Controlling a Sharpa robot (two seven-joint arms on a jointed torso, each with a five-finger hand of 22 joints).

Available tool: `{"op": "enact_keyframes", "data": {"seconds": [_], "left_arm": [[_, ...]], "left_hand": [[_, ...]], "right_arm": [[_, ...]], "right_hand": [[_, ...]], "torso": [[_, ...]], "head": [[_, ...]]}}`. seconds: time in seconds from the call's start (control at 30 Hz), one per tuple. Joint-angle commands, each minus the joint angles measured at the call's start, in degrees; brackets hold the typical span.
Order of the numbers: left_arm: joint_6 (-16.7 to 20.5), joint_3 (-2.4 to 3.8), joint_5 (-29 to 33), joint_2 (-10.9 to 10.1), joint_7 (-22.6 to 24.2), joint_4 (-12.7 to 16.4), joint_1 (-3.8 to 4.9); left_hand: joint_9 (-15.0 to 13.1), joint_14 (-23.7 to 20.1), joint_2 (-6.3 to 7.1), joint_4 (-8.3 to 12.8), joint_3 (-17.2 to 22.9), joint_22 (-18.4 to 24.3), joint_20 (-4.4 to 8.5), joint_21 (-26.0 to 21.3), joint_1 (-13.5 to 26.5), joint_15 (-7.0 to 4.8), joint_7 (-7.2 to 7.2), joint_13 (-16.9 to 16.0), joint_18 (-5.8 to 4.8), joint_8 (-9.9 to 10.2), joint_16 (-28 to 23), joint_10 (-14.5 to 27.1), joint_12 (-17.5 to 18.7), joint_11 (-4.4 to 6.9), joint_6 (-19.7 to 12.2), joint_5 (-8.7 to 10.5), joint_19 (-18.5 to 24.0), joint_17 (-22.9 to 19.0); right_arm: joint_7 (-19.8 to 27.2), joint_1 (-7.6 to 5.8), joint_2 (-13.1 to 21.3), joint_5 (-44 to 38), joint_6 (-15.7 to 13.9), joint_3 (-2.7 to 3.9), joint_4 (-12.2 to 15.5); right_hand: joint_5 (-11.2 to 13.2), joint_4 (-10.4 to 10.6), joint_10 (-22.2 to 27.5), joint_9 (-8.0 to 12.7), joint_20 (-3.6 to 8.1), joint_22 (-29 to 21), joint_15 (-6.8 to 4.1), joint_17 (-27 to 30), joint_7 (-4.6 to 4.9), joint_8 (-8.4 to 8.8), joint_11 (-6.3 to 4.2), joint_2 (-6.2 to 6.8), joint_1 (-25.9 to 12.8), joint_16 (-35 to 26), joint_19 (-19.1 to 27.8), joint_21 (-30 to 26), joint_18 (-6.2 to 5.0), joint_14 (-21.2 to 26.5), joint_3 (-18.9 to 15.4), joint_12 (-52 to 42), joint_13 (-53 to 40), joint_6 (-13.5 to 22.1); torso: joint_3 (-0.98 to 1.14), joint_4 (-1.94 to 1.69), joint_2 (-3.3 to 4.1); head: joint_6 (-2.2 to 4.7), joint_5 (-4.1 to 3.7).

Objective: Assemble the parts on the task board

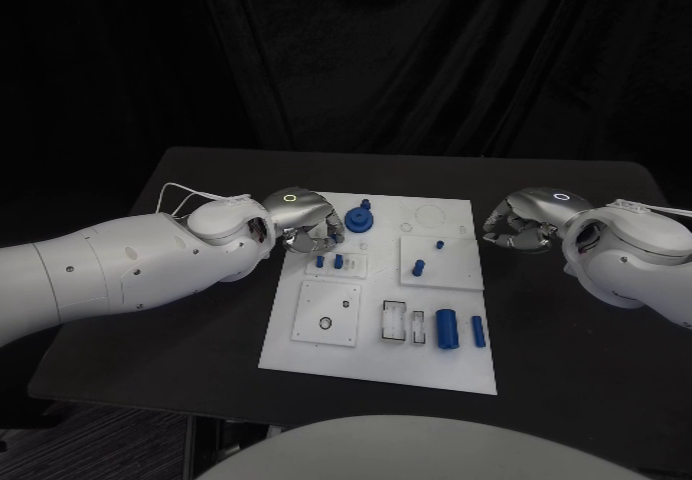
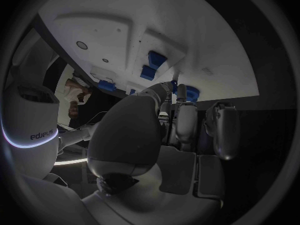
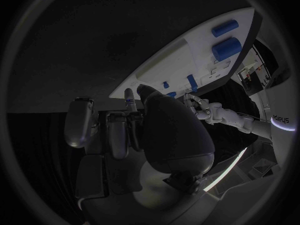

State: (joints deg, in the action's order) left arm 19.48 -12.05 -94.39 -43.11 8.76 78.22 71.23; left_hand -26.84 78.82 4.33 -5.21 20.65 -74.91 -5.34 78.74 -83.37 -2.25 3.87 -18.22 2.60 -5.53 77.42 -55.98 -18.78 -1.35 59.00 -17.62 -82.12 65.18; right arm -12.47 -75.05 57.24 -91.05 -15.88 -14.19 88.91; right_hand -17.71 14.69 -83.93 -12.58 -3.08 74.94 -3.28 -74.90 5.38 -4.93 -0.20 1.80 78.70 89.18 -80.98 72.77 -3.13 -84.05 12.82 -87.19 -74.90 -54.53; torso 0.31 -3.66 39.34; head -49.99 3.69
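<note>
- Fingers [image 1: 310, 240] of the left hand [image 1: 299, 222] are seen curled downward over the far-left corner of the white board [image 1: 378, 345], their tips just above a small raised plate [image 1: 338, 264] that carries two short blue pegs [image 1: 329, 262].
- Whether anything is pinched between those fingers cannot be told; in the left wrist view the fingers [image 2: 186, 120] are drawn together close to a blue piece [image 2: 191, 92], but contact is hidden.
- Just beside those fingers, toward the board's far edge, a blue knob-shaped part [image 1: 359, 217] is stood upright.
- Fingers [image 1: 516, 236] of the right hand [image 1: 529, 220] are held curled inward over the dark worktop [image 1: 577, 330], just off the board's right edge, with nothing seen inside them.
- In the right wrist view the right fingers [image 3: 119, 132] are shown folded in, apart from the board [image 3: 187, 55].
- Between the two sets of fingers, a second raised plate [image 1: 440, 262] is seen with two more blue pegs [image 1: 420, 267] on it.
- Well nearer the robot than either set of fingers, two blue cylinders [image 1: 447, 328] are laid side by side beside a pair of slotted frames [image 1: 404, 322], and a square plate with a small ring [image 1: 326, 312] lies to their left.
</note>
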Motion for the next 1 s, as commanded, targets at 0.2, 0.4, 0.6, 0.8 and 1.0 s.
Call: {"op": "enact_keyframes", "data": {"seconds": [0.2, 0.4, 0.6, 0.8, 1.0], "left_arm": [[0.14, 0.0, 0.01, 0.09, 0.06, -0.06, -0.14], [-0.61, 0.0, 0.01, 0.19, -0.38, -0.09, -0.17], [-1.61, 0.0, 0.01, 0.6, -0.72, -0.45, -0.27], [-2.52, 0.0, 0.01, 0.86, -0.97, -0.69, -0.44], [-2.76, 0.0, 0.01, 0.81, -1.14, -0.73, -0.57]], "left_hand": [[-0.07, -0.35, 0.07, 0.41, 0.05, -11.28, -0.06, -0.25, -0.57, 0.27, 0.34, -0.05, 0.28, 0.15, -0.38, -0.5, 0.22, 0.01, -0.08, -0.35, 0.5, -0.14], [-0.05, -0.41, 0.08, 0.65, 0.16, -11.27, -0.04, -0.3, -0.78, 0.29, 0.37, -0.04, 0.29, 0.16, -0.41, -0.58, 0.23, -0.02, -0.05, -0.53, 0.53, -0.19], [-0.01, -0.52, 0.07, 1.03, 0.35, -11.24, -0.02, -0.41, -1.11, 0.36, 0.42, -0.02, 0.32, 0.22, -0.47, -0.68, 0.26, -0.06, -0.05, -0.71, 0.61, -0.31], [-0.02, -0.58, 0.09, 1.11, 0.38, -11.21, -0.01, -0.5, -1.13, 0.47, 0.47, 0.0, 0.34, 0.19, -0.52, -0.66, 0.3, -0.13, 0.06, -0.66, 0.68, -0.38], [-0.03, -0.64, 0.11, 1.18, 0.4, -11.21, -0.01, -0.52, -1.16, 0.55, 0.49, 0.01, 0.34, 0.16, -0.56, -0.64, 0.33, -0.17, 0.13, -0.64, 0.7, -0.46]], "right_arm": [[-1.09, 0.15, 0.03, -0.18, 0.5, 0.03, -0.03], [-1.22, 0.15, 0.04, -0.18, 0.66, 0.03, -0.11], [-1.27, 0.15, -0.07, -0.18, 0.82, 0.03, -0.15], [-1.3, 0.15, -0.12, -0.18, 0.95, 0.03, -0.15], [-1.33, 0.15, -0.1, -0.18, 1.08, 0.03, -0.17]], "right_hand": [[0.23, 0.09, -2.88, 0.08, -0.07, 9.56, -0.02, -14.33, -0.14, 0.2, 0.17, 0.42, 0.05, -0.18, -0.25, -0.36, -0.86, -5.55, 0.34, 0.36, -11.8, -0.18], [0.4, 0.09, -2.78, 0.12, -0.08, 9.52, -0.01, -14.26, -0.12, 0.24, 0.19, 0.39, 0.03, -0.27, -0.19, -0.57, -0.9, -5.51, 0.41, 0.46, -11.69, -0.15], [0.4, 0.09, -2.78, 0.12, -0.08, 9.52, -0.01, -14.26, -0.12, 0.24, 0.19, 0.39, 0.03, -0.27, -0.19, -0.57, -0.9, -5.51, 0.41, 0.46, -11.69, -0.15], [0.4, 0.09, -2.78, 0.12, -0.08, 9.52, -0.01, -14.26, -0.12, 0.24, 0.19, 0.39, 0.03, -0.27, -0.19, -0.57, -0.9, -5.51, 0.41, 0.46, -11.69, -0.15], [0.48, 0.1, -2.7, 0.12, -0.08, 9.5, 0.0, -14.21, -0.11, 0.23, 0.2, 0.4, 0.01, -0.34, -0.15, -0.69, -0.92, -5.48, 0.41, 0.54, -11.62, -0.18]], "torso": [[0.03, 0.02, -0.01], [0.02, 0.04, 0.0], [0.04, 0.01, 0.01], [0.0, -0.02, 0.03], [0.0, -0.04, -0.01]], "head": [[-0.01, -0.08], [-0.01, -0.1], [-0.01, -0.1], [-0.01, -0.21], [-0.01, -0.14]]}}
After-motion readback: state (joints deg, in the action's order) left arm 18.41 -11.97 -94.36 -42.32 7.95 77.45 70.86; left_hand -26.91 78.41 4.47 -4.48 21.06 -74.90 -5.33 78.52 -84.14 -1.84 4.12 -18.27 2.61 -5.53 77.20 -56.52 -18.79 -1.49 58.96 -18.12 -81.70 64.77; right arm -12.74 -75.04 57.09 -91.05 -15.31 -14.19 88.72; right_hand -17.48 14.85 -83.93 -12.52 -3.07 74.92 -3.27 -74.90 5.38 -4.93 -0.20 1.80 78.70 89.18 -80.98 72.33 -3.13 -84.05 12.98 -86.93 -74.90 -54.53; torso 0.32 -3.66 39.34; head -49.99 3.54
